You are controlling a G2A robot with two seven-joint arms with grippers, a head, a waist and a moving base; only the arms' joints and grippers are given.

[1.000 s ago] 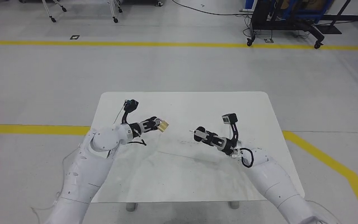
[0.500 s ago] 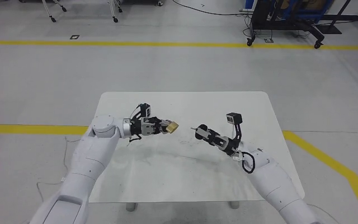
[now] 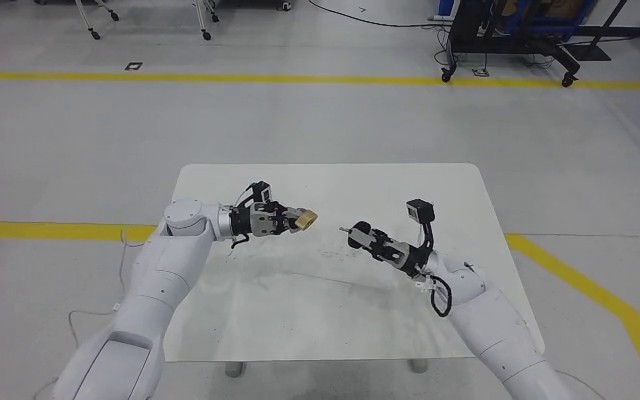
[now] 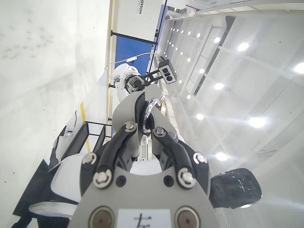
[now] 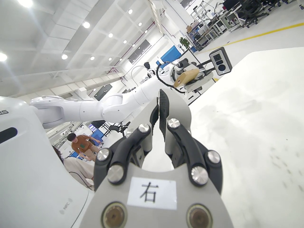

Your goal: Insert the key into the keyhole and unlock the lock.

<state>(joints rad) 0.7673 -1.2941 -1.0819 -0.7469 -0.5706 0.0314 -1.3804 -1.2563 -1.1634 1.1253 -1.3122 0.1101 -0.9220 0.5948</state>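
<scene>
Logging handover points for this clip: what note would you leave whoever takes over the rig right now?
Left gripper: shut on the brass padlock, held above the table.
Right gripper: shut on the key, its tip pointing toward the padlock.
Done: both lifted and facing each other, a gap between them.
Left: close the gap, insert the key, turn to unlock.

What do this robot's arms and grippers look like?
The left arm and right arm are glossy white rounded shells with thin cables near the wrists. The left gripper and right gripper each have a grey plate with a white label, black links, silver bolts, and pale jaws lined with black ribbed pads.
</scene>
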